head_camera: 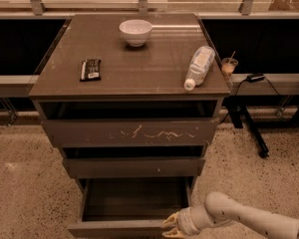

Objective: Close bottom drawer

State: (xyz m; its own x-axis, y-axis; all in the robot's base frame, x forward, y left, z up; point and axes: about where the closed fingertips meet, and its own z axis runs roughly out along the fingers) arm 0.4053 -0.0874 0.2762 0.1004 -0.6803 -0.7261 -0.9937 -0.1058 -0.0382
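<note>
A speckled stone floor [30, 183] runs under a dark desk [139, 81] that stands against a far window ledge. On the desk sit a white bowl [135, 31] at the far middle, a dark snack bar [90, 69] at the left and a plastic bottle [199, 66] lying on its side at the right edge, cap toward the near side. All three drawers stand out from the frame. The bottom drawer [134, 199] is the lowest and reaches farthest toward the near side, its shallow box open upward and its front panel running left to right along the near edge. Bare floor lies on both sides of it, and a black stand leg [249, 133] crosses the floor well to the right. The gripper [171, 225] is at the right end of that front panel, on a pale arm [239, 218] coming in from the near right. Its jaws stand parted; I cannot tell whether they touch the panel.
</note>
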